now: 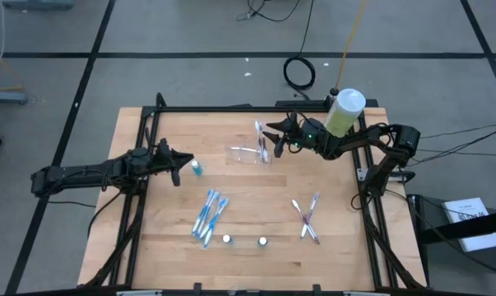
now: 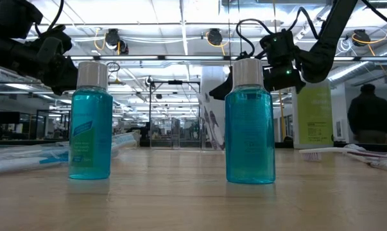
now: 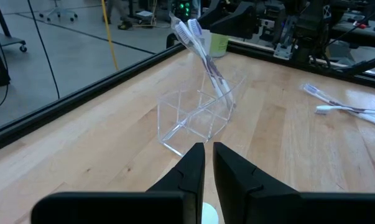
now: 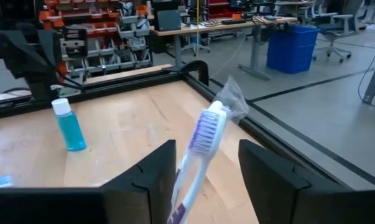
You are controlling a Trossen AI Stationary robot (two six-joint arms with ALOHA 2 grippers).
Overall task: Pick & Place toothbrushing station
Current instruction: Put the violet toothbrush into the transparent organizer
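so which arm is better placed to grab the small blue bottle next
Left. The left gripper sits right beside the blue bottle, fingers nearly closed. The right gripper is farther off by the clear tray, fingers open around a toothbrush standing in it.

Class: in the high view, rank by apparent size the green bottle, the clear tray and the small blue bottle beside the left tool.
1. Green bottle, though it stands tall, nearer the overhead camera.
2. Clear tray.
3. Small blue bottle.
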